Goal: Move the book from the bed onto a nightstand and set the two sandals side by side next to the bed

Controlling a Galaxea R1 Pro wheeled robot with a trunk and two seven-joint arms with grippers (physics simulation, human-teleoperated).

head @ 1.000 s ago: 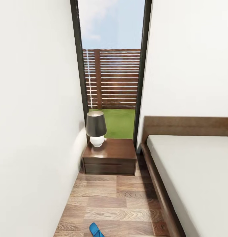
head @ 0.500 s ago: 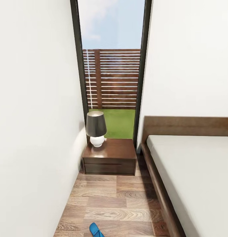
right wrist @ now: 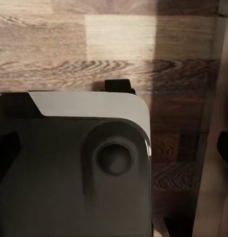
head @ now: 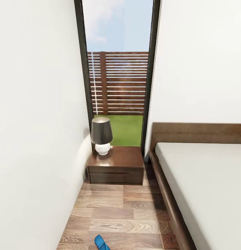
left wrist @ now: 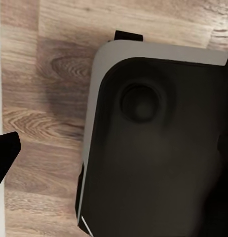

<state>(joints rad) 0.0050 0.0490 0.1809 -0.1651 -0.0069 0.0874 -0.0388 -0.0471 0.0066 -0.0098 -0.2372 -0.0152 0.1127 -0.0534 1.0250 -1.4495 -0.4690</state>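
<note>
Nothing has moved since the earlier frames; our head view is unchanged. We see the bed [head: 203, 184] at the right, its grey mattress bare in the part shown, headboard against the wall. Left of it, by the tall window [head: 117, 69], stands the nightstand [head: 117, 166] carrying the lamp [head: 101, 134]. On the wooden floor [head: 117, 211] near the bottom edge lies one blue sandal [head: 100, 242], well apart from the nightstand. Both wrist views look down over the robot's base [left wrist: 158, 148] to the floor; we cannot tell how either set of jaws stands.
</note>
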